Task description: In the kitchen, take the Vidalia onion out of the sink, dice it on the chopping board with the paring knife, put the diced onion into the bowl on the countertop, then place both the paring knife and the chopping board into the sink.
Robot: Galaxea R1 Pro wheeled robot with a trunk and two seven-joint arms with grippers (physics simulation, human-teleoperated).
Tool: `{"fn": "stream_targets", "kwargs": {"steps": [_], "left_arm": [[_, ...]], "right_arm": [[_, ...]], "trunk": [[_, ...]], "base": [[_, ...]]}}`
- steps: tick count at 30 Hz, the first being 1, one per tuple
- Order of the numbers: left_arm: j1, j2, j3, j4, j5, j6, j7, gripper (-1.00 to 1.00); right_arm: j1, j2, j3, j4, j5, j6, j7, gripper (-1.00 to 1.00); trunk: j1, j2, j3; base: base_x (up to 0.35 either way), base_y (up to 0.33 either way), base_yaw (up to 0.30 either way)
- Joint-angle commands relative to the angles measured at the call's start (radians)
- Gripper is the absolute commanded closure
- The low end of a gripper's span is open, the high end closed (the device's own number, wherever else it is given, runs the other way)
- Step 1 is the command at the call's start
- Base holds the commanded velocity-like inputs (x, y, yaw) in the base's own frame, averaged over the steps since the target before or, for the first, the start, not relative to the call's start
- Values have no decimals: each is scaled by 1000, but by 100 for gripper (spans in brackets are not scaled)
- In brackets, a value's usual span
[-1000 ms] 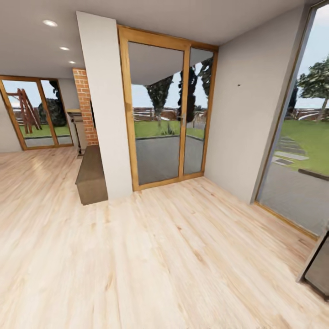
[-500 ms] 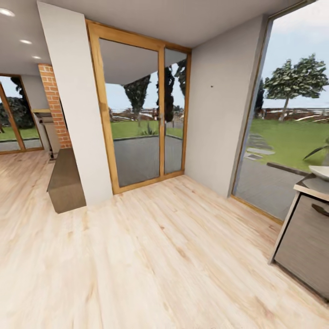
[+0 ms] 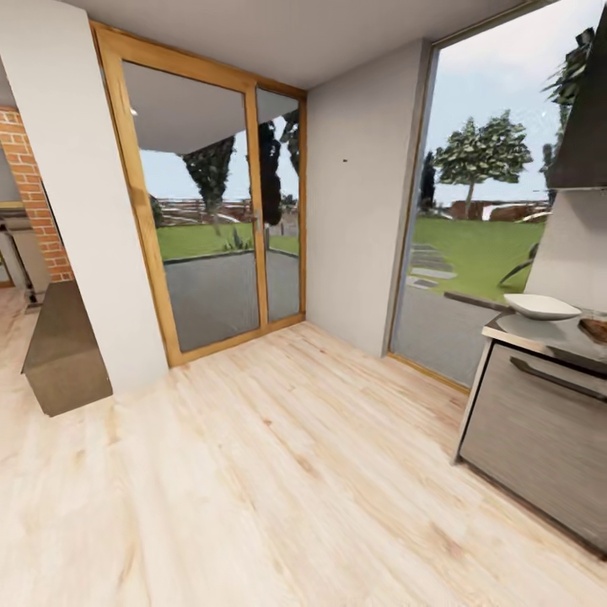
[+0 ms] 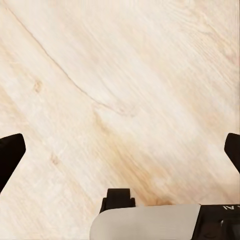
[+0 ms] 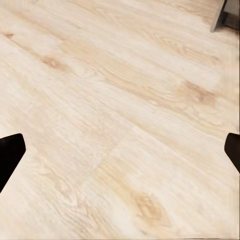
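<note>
Closest to us, our left gripper [image 4: 120,150] hangs over pale wood floor [image 4: 120,75], its two dark fingertips [image 4: 10,152] spread wide to opposite edges of the left wrist view with nothing between them. Our right gripper [image 5: 120,150] looks the same in the right wrist view: fingertips [image 5: 10,152] far apart, bare planks beneath, and a grey cabinet corner [image 5: 225,15] at the far end of the boards, a detail the left wrist camera does not catch.

From the head view we see the room instead. Light planks [image 3: 278,472] run ahead of us. At our right stands a grey cabinet [image 3: 539,447] with a dark bar handle [image 3: 556,378], topped by the countertop [image 3: 548,333]. On it rests the bowl [image 3: 541,305], white and shallow, and just beyond it at the frame edge a brown sliver that may be the chopping board [image 3: 595,327]; we cannot tell for sure. A dark range hood [image 3: 586,126] hangs above.

To our left a low brown bench [image 3: 63,354] sits against a white pillar [image 3: 84,202], with a red brick column [image 3: 34,202] behind. Farther off, wood-framed glass doors [image 3: 215,211] and a tall window [image 3: 480,211] show lawn and trees [image 3: 485,156].
</note>
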Motion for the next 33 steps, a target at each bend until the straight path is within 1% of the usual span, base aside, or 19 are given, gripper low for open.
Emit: {"fn": "stream_targets", "kwargs": {"steps": [1,6,7,9,13,28,33], "left_arm": [[0,0,-1,0,0,-3,0,-100],[0,0,0,0,-1,-3,0,-100],[0,0,0,0,-1,-3,0,-100],[0,0,0,0,-1,-3,0,-100],[0,0,0,0,-1,-3,0,-100],[0,0,1,1,1,-3,0,-100],[0,0,2,17,-1,-3,0,-100]], "right_arm": [[0,1,-1,0,-8,-2,2,-100],[0,1,-5,0,-8,-2,1,-100],[0,1,-14,0,-8,-2,2,-100],[0,2,-56,0,-8,-2,4,-100],[0,2,-80,0,-8,-2,6,-100],[0,2,-83,0,-7,-2,6,-100],[0,2,-83,1,-7,-2,6,-100]], "trunk": [[0,0,-1],[0,0,-1],[0,0,-1],[0,0,-1],[0,0,-1],[0,0,-1],[0,0,-1]], "base": [[0,0,-300],[0,0,-300],[0,0,-300],[0,0,-300],[0,0,-300],[0,0,-300],[0,0,-300]]}}
